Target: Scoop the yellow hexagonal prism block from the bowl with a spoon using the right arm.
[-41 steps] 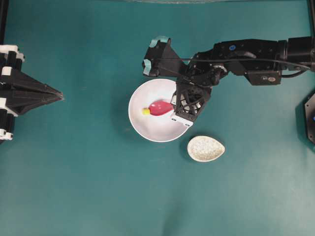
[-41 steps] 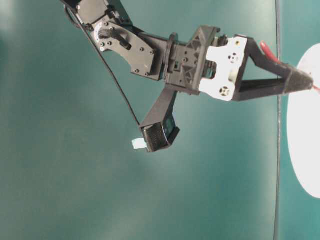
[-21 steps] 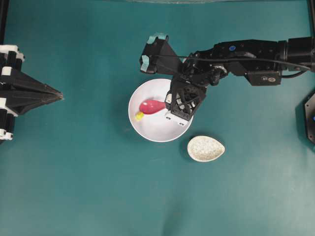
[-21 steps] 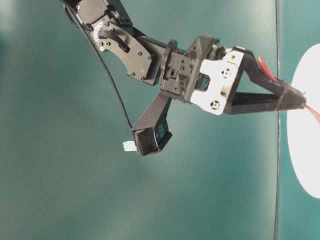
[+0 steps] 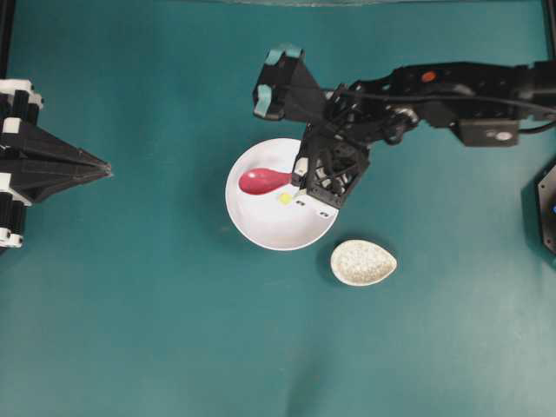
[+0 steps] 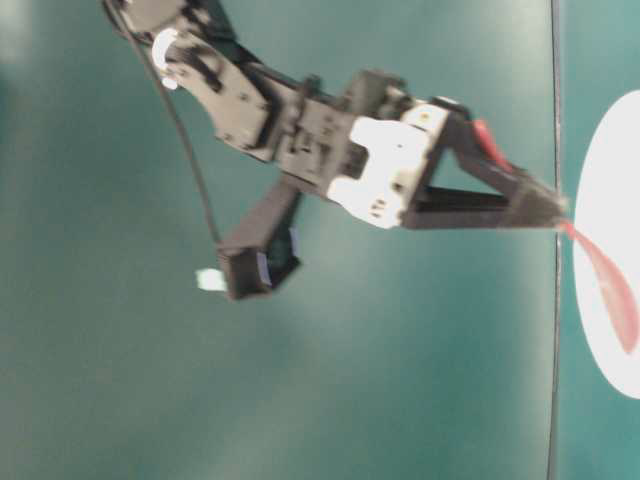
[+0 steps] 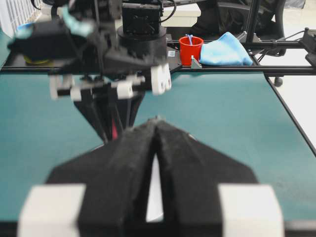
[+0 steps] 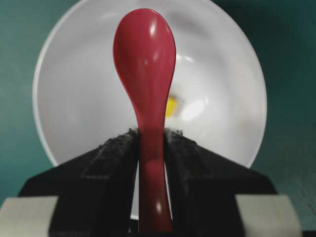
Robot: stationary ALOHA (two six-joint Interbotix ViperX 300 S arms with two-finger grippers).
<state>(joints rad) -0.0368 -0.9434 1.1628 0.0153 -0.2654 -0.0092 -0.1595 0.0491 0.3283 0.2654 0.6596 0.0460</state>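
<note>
The right claw clamps the handle of the pink-red spoon, its scoop raised over the left half of the large white bowl on the teal surface. The tiny yellow hexagonal prism block lies loose on the bowl's floor, near the centre and just beside the spoon's neck, on its near side; the scoop looks empty. In the right wrist view the block peeks out from behind the right edge of the handle, under the spoon rather than in it.

The task appears unfinished: the block has yet to be caught. The risk from here is plain. The block is far smaller than the scoop and sits on smooth, curved porcelain, so a shallow or fast pass could nudge it away instead of lifting it. Pressing the spoon's lip too hard could tip or slide the bowl, and the narrow hold on the glossy handle could let the spoon twist.

A speckled oval spoon rest sits to the bowl's near right. The left claw waits far off at the left edge, its jaws pressed together and holding nothing.
</note>
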